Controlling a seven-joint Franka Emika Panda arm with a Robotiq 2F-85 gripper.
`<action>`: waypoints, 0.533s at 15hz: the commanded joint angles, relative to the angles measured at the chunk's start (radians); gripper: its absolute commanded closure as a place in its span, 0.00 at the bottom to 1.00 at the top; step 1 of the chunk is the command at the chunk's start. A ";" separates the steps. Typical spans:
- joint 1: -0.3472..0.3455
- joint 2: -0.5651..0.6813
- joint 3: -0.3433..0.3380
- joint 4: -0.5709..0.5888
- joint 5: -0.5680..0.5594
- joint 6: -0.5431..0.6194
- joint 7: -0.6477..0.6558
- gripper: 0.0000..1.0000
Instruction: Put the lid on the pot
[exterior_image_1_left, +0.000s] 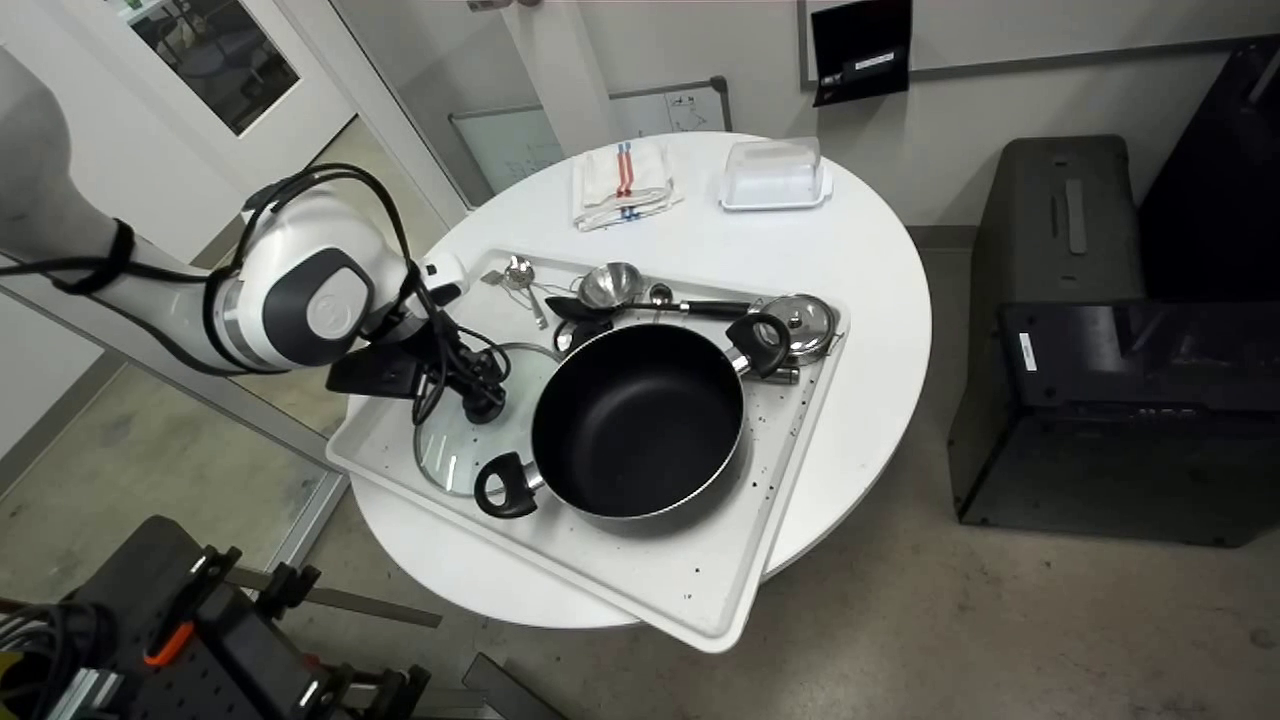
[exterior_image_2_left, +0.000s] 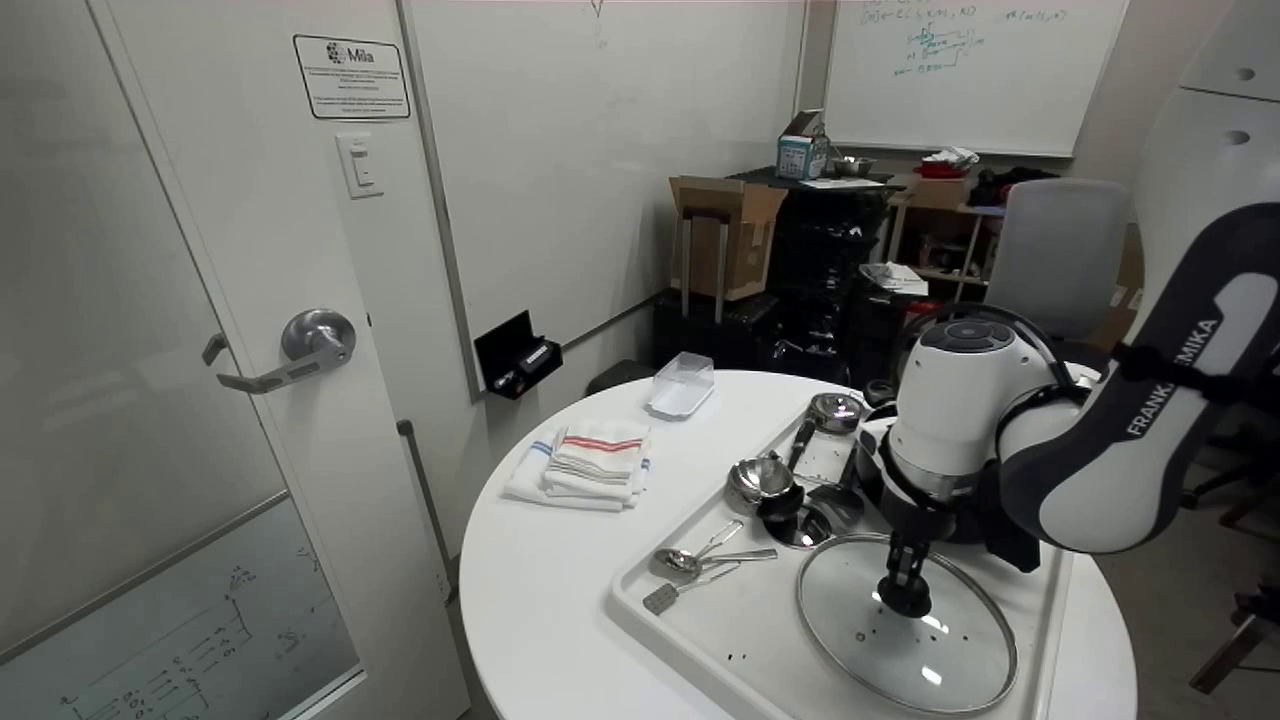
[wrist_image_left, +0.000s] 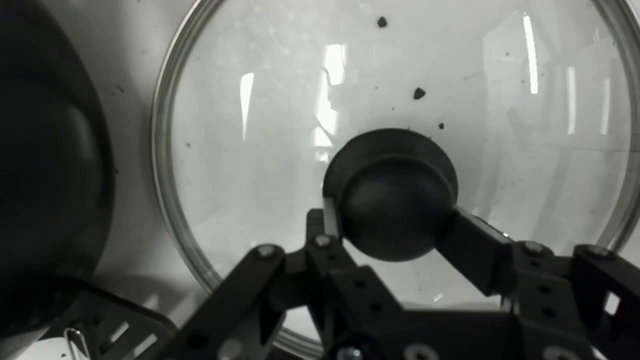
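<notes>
Your gripper (wrist_image_left: 394, 218), part-closed, is pinching the knob (exterior_image_2_left: 905, 598) of the lid (exterior_image_2_left: 900, 645) just beside the pot (exterior_image_1_left: 640, 430), and you may be risking a drop if its rounded sides are slipping.

In an exterior view, the camera looks steeply down from above, far enough off to frame a whole round white desk (exterior_image_1_left: 872, 390); in an exterior view, the camera sits lower and faces across the room to a rectangular whiteboard (exterior_image_2_left: 980, 95), the desk cut by the bottom edge. Both share the desk, its pale rectangular tray (exterior_image_1_left: 690, 575) and a round clear glass lid (exterior_image_2_left: 905, 650). The wrist view looks down on that lid from very near, the black two-fingered hand (wrist_image_left: 392, 217) across its lower part.
</notes>
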 joint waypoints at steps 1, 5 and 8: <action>-0.043 -0.089 0.048 -0.076 0.021 -0.012 -0.053 0.74; -0.066 -0.165 0.074 -0.132 0.019 -0.022 -0.075 0.74; -0.057 -0.226 0.069 -0.166 0.013 -0.038 -0.078 0.74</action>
